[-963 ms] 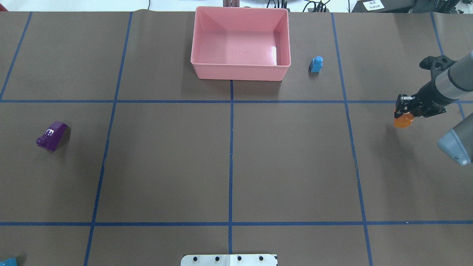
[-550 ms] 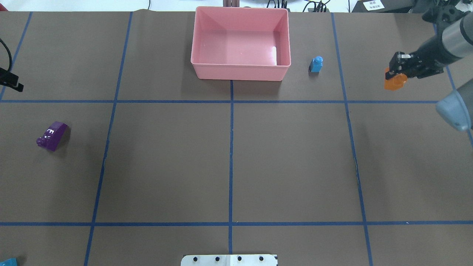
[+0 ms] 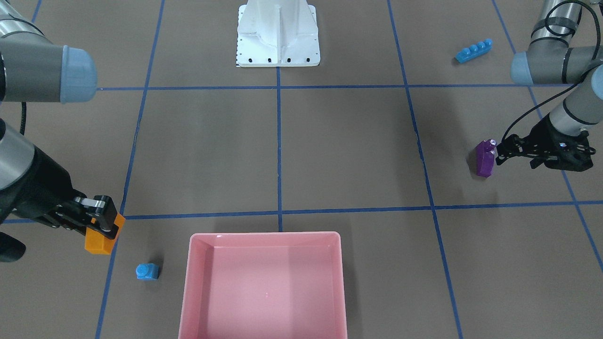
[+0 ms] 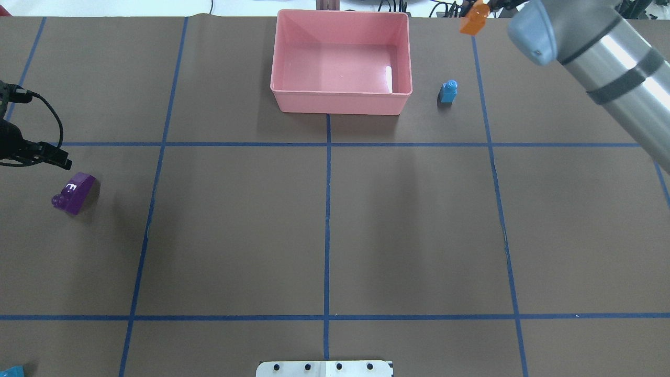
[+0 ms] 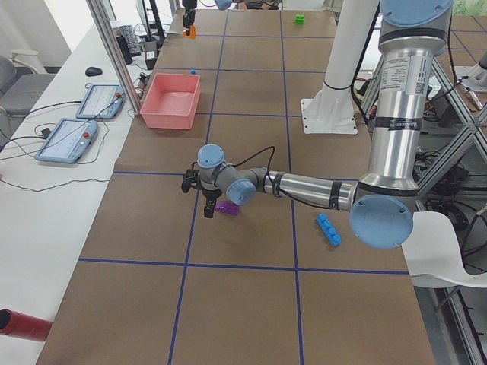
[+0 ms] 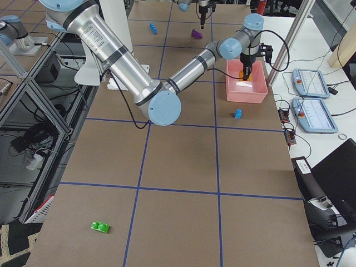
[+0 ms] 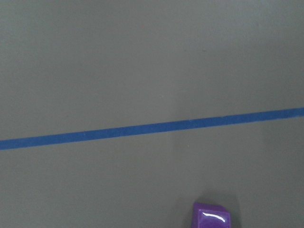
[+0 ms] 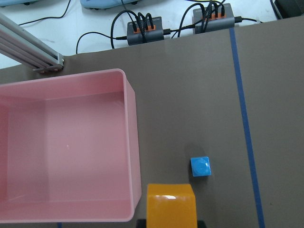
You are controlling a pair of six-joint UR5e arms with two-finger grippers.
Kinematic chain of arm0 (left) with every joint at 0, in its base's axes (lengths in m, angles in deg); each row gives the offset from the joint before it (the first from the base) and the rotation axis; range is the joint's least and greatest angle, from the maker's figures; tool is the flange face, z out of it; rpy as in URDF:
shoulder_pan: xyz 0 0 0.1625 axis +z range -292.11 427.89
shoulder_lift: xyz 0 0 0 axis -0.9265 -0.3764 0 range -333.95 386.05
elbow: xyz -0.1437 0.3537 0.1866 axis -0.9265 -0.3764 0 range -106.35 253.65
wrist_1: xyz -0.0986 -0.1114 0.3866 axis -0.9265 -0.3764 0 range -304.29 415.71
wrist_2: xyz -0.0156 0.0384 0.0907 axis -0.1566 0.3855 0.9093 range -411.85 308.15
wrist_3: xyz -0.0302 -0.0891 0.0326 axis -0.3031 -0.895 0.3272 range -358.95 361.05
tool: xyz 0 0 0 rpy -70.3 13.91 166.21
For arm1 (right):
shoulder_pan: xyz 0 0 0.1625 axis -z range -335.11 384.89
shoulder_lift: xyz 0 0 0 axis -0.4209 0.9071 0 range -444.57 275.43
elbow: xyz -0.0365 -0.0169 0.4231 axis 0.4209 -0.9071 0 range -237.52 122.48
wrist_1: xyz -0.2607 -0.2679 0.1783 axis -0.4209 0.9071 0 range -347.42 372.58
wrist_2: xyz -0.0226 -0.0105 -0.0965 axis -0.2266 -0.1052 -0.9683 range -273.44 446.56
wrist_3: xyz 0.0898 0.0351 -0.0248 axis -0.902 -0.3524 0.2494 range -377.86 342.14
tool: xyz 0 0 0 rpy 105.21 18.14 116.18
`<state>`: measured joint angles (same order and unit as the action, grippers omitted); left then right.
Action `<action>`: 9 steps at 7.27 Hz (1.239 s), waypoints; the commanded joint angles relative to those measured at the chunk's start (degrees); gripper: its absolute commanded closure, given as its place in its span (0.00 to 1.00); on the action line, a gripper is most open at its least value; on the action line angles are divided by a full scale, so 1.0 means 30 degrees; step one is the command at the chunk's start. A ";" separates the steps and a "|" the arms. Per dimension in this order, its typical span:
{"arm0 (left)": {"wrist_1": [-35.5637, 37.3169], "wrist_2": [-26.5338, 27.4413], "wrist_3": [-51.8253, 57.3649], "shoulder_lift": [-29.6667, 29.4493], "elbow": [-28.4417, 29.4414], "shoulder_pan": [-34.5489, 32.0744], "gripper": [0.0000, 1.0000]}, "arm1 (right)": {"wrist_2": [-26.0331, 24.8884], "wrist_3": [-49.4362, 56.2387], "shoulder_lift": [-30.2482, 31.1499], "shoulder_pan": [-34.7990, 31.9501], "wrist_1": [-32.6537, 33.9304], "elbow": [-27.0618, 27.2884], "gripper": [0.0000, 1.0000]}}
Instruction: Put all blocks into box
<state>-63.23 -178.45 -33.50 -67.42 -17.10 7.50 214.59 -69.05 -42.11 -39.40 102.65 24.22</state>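
My right gripper (image 3: 104, 222) is shut on the orange sloped brick (image 3: 100, 240) and holds it in the air just outside the right wall of the pink box (image 4: 340, 98); the brick also shows in the overhead view (image 4: 473, 20). The small blue one-stud brick (image 4: 447, 91) stands right of the box. My left gripper (image 3: 499, 151) is open and empty, its tips still well above the table near the purple brick (image 3: 484, 159) lying on the table. The long blue four-stud brick (image 3: 473, 51) lies near the robot's left side. The green brick (image 6: 100, 226) lies far off on the robot's right end.
The white robot base (image 3: 278, 42) stands at the table's near edge. Power strips and cables (image 8: 145, 28) and an aluminium post (image 8: 28, 52) lie beyond the box. Blue tape lines grid the brown table.
My right gripper has lifted the orange brick and carried it from the table's right side up toward the box. My left gripper has come in from the left edge toward the purple brick.
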 commanded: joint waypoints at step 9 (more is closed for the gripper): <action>0.0125 0.0071 -0.0027 0.0189 0.0163 0.1467 1.00 | -0.4971 -0.0572 -0.5333 0.3619 -0.8079 -0.9786 0.01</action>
<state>-62.91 -178.17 -33.55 -67.23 -16.59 11.89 199.90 -70.16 -57.98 -28.69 79.25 -4.79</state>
